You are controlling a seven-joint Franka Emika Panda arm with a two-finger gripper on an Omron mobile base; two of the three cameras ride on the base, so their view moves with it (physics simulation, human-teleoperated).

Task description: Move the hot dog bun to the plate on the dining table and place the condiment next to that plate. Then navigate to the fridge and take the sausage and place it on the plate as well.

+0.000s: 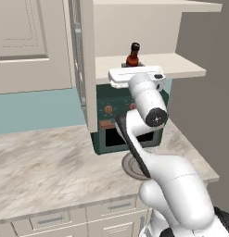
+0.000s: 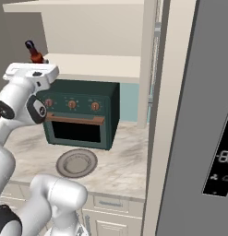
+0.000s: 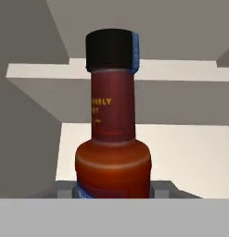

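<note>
Hand view is taken up by the sauce bottle, seemingly pinched low between the fingers of the gripper at the shelf's front edge. Condiment pickup is judged underway; lifting clear is called for next.

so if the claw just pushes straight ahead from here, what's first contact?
The sauce bottle: it sits between the claw fingers already, apparently gripped. Beyond it, probably the shelf's back wall.
</note>
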